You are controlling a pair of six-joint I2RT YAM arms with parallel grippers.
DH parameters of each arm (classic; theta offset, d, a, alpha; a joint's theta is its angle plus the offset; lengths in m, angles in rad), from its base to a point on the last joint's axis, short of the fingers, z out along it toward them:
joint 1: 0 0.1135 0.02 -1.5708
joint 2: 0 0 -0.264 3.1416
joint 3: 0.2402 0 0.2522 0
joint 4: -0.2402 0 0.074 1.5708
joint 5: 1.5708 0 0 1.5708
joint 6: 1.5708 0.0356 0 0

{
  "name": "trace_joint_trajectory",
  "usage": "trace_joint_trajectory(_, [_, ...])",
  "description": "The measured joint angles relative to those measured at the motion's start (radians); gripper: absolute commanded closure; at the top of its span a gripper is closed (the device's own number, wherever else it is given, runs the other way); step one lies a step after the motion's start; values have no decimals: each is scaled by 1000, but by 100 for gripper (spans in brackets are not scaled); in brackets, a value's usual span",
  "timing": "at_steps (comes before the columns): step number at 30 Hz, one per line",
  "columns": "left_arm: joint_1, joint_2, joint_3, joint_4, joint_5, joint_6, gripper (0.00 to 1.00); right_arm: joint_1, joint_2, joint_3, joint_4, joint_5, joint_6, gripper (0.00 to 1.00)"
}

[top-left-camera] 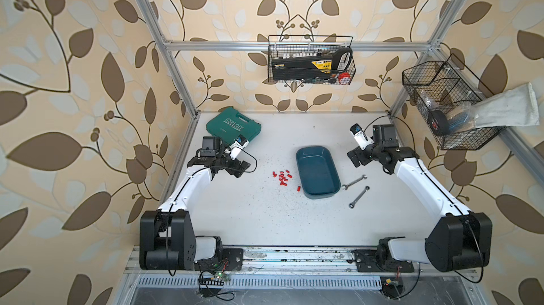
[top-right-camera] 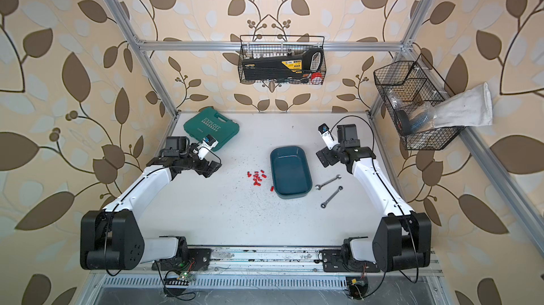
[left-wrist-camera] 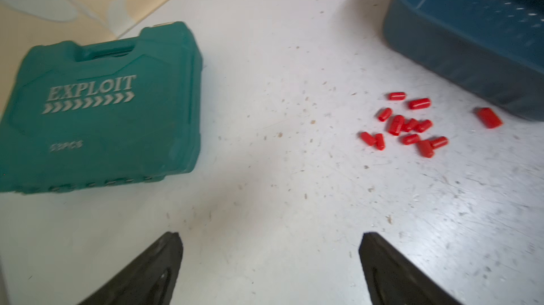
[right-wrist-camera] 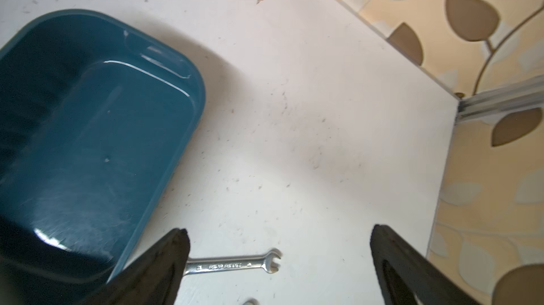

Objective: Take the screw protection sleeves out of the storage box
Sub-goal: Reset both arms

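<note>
Several red screw protection sleeves [top-left-camera: 282, 177] [top-right-camera: 256, 177] [left-wrist-camera: 406, 125] lie in a loose cluster on the white table, left of the storage box. A lone sleeve [top-left-camera: 299, 188] [left-wrist-camera: 489, 117] rests close to the box's near left corner. The dark teal storage box [top-left-camera: 316, 168] [top-right-camera: 290, 168] [left-wrist-camera: 471, 38] [right-wrist-camera: 88, 141] stands upright mid-table and its floor shows bare. My left gripper [top-left-camera: 242, 168] [left-wrist-camera: 269, 234] hovers open left of the cluster, holding nothing. My right gripper [top-left-camera: 353, 157] [right-wrist-camera: 278, 230] is open beside the box's far right side, also holding nothing.
A green EXPLOIT tool case [top-left-camera: 234, 128] [left-wrist-camera: 100, 112] lies at the back left, just behind the left wrist. Two silver wrenches [top-left-camera: 354, 182] [top-left-camera: 359, 197] [right-wrist-camera: 232, 265] lie right of the box. Black wire baskets hang on the back rail [top-left-camera: 310, 59] and the right frame [top-left-camera: 447, 106].
</note>
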Motion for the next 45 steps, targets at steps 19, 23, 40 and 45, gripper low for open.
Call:
trace_joint_trajectory(19, [155, 41, -258, 474, -140, -538, 1, -46, 10, -518, 733, -37, 345, 1])
trace_joint_trajectory(23, [155, 76, -307, 563, -149, -573, 1, -43, 35, -603, 901, -32, 374, 1])
trace_joint_trajectory(40, [155, 191, -514, 1017, -158, -605, 1, -52, 198, -749, 1391, 0, 418, 1])
trace_joint_trajectory(45, [155, 203, -479, 998, -171, -620, 1, -77, 200, -691, 1353, -19, 428, 1])
